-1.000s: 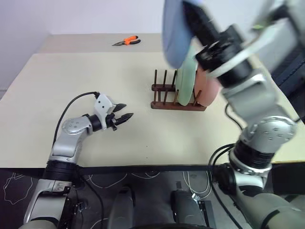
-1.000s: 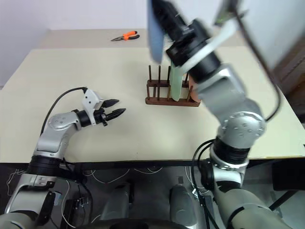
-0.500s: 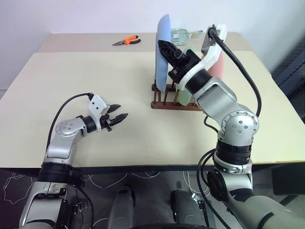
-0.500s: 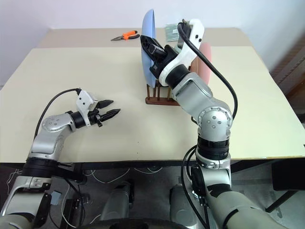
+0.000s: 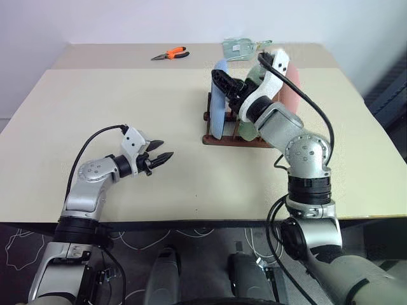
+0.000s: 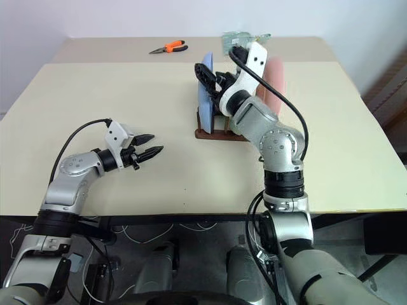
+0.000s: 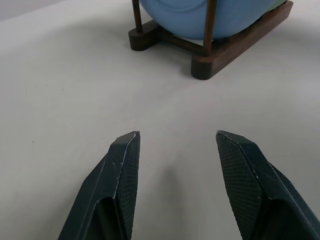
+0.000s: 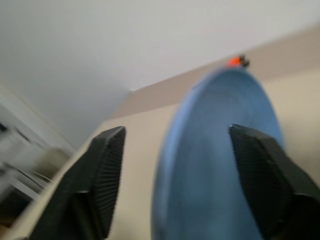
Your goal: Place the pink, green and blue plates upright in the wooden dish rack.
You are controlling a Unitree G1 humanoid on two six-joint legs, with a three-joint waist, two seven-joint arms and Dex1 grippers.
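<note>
Standing upright in the wooden dish rack (image 5: 235,138), the blue plate (image 5: 219,98) looks light, rigid, best pinched at its rim; right gripper (image 8: 175,150) spread around it, left gripper (image 5: 164,150) open, empty.

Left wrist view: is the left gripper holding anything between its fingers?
No, the left gripper is open over bare table, with the blue plate standing in the wooden dish rack ahead.
</note>
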